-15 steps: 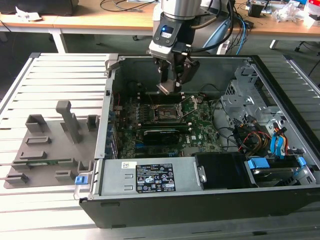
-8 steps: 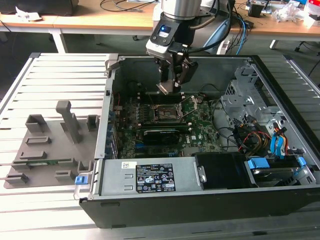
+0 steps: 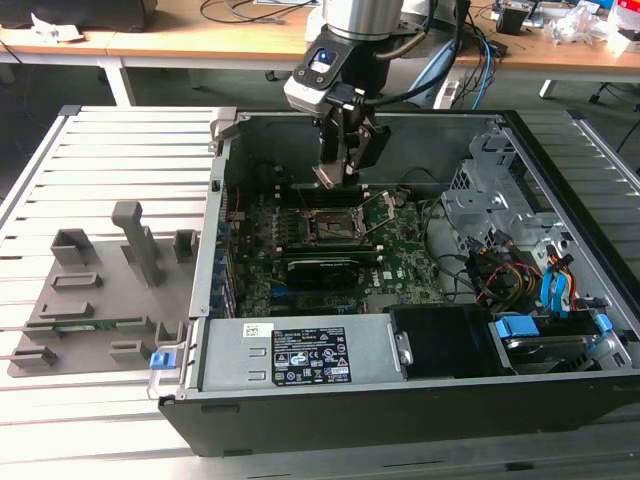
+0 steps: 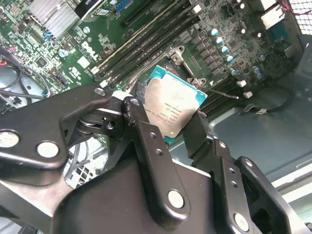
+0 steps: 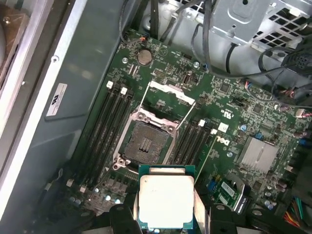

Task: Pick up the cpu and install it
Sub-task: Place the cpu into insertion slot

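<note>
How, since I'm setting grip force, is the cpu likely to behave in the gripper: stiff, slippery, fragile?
Probably stiff: the cpu sits flat though the gripper clamps only two edges. Likely slippery, as its metal top looks smooth in both wrist views. Probably light and somewhat fragile: it is thin, with a narrow green rim.

Black computer case [image 3: 400, 425] is lying open on its side on a slatted metal table [image 3: 110, 150]. Green motherboard [image 3: 405, 262] is sitting flat inside; its square socket [image 5: 146, 144] is standing open, the metal frame [image 5: 170, 91] tipped back. Dark memory slots [image 5: 109, 129] are running along both sides of the socket. A coin battery [image 5: 145, 56] and a silver heatsink [image 5: 257, 155] are showing on the board. A grey holder tray [image 3: 90, 320] is resting on the table at the exterior view's left of the case. A wooden desk [image 3: 200, 40] is standing behind.
</note>
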Controlling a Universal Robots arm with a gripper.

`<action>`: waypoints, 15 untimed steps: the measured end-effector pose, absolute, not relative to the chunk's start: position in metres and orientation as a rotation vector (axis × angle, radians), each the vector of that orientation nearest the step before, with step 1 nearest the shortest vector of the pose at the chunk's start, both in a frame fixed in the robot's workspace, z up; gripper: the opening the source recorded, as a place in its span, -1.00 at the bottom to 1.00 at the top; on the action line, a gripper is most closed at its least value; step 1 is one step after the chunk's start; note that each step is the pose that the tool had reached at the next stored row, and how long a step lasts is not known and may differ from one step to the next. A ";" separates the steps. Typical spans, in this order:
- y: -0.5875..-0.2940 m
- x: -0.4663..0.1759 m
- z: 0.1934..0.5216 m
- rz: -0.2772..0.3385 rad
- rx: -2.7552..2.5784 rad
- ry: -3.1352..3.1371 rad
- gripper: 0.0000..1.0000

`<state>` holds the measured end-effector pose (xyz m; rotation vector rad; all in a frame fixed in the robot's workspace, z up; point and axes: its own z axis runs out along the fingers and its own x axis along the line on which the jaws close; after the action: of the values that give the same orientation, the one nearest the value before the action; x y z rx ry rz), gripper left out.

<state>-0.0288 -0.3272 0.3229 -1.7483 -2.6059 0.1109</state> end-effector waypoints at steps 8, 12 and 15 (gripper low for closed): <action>-0.327 -0.029 0.323 0.111 -1.885 -2.504 0.08; -0.327 -0.029 0.322 0.110 -1.952 -2.450 0.08; -0.327 -0.029 0.322 0.110 -2.067 -2.349 0.08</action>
<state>-0.0288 -0.3272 0.3219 -2.0671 -2.3490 0.1097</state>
